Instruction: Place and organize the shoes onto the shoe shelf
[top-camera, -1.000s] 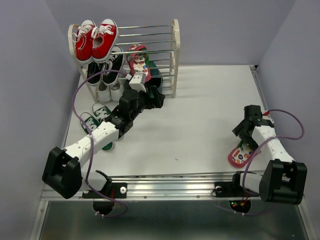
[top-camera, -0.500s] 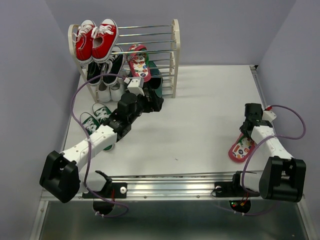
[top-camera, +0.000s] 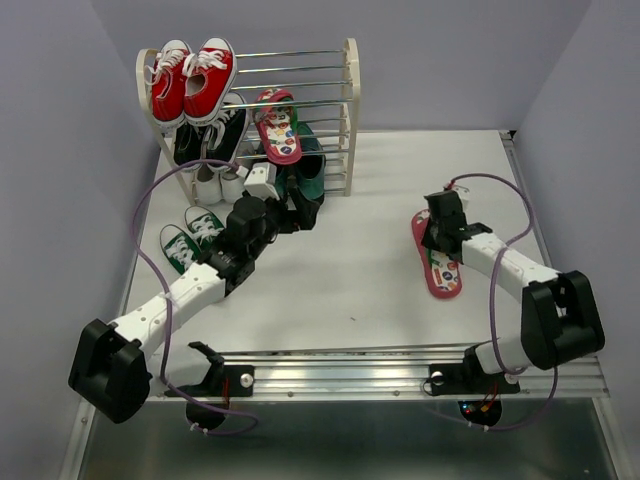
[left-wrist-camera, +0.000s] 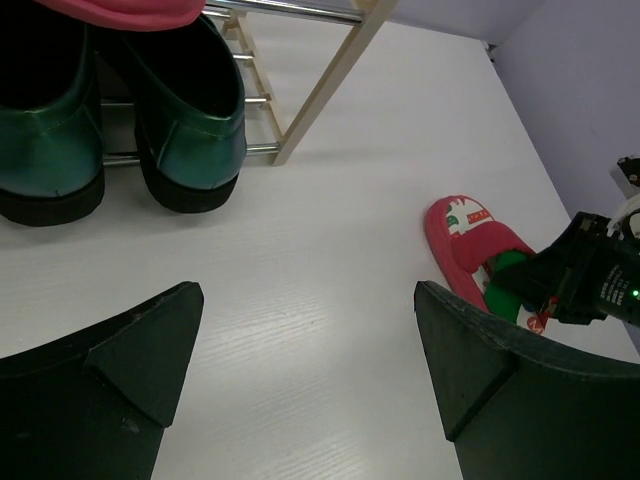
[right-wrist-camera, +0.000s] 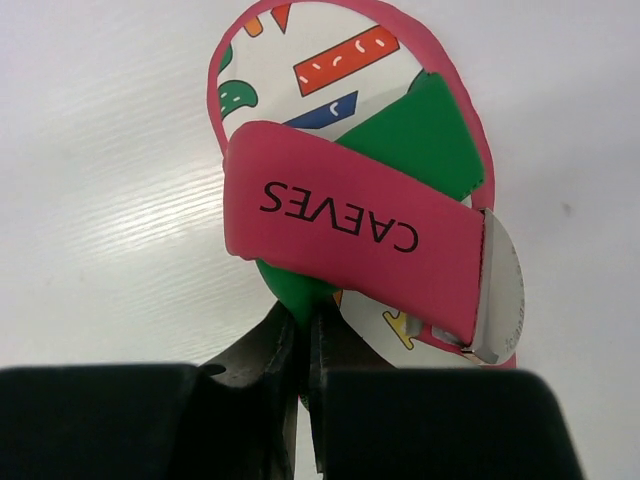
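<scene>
Flip-flop (right-wrist-camera: 350, 225) lettering reads from right wrist

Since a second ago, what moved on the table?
The right claw shut on the pink-red flip-flop with the printed footbed and moved it left, toward the white shoe shelf with chrome rods. The open left claw backed off. The red canvas sneakers stayed on top.

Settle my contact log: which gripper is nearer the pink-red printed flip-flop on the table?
Right. The right gripper is shut on the flip-flop; the left gripper is open, apart, by the glossy dark green loafers.
</scene>
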